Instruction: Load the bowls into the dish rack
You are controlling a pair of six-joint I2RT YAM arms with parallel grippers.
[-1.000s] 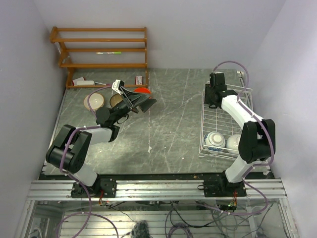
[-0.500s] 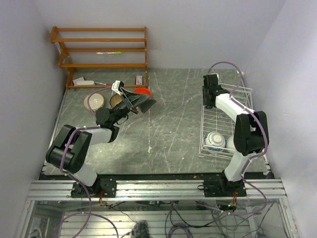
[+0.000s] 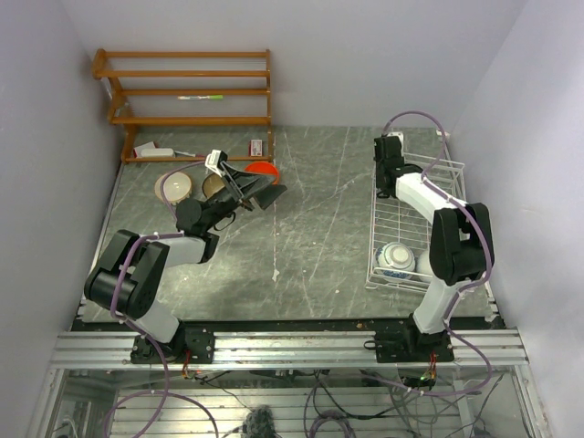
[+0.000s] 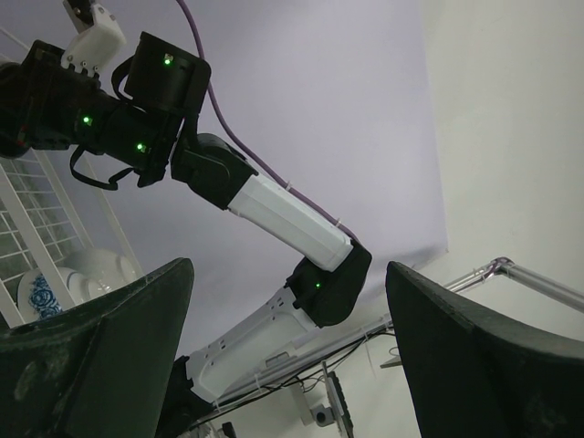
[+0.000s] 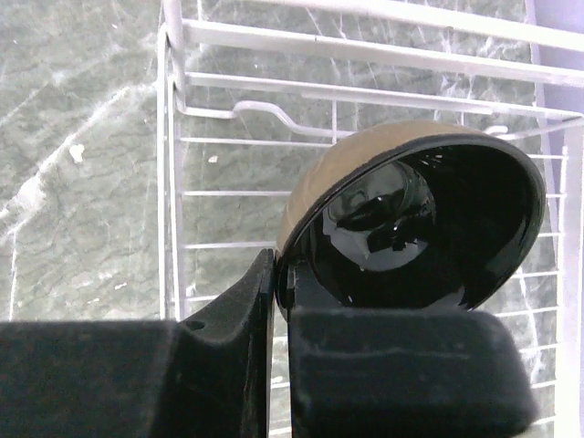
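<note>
Across the grey marbled stone tabletop point(image 3: 319, 219), seen from above, the work splits in two; the white wire dish rack point(image 3: 372, 246) lies along the right side, within the right arm's reach, and the unloaded bowls sit at the far left, near the brown wooden shelf unit point(image 3: 182, 87). A blue-and-white patterned round bowl point(image 3: 395, 259) stands at the rack's near end; the right arm's elbow hides whatever is beside it; the right gripper point(image 3: 387, 182) hangs over the rack's far-left corner, probably because the near end is taken. A bright orange-red round bowl point(image 3: 265, 168) and a cream-white round bowl point(image 3: 176, 187) wait on the tabletop; the left gripper point(image 3: 258, 188) idles high above the tabletop, jaws spread wide, pointing slightly upward.

From the left wrist, the camera tips upward and looks across at the right arm; the two dark fingers stand far apart with nothing between them; past the left finger the rack shows the patterned bowl with a plain white round bowl point(image 4: 100, 269) close against it.

From the right wrist, the jaws are closed tight and appear to pinch the rim of a tan-brown round bowl with a glossy dark inside point(image 5: 401, 219); the bowl is tipped on edge, mouth toward the camera, over the rack's wires near the corner; held by the rim like this it can be stood between the bars, so I judge this the placing step, with the bowls on the left yet to fetch.
</note>
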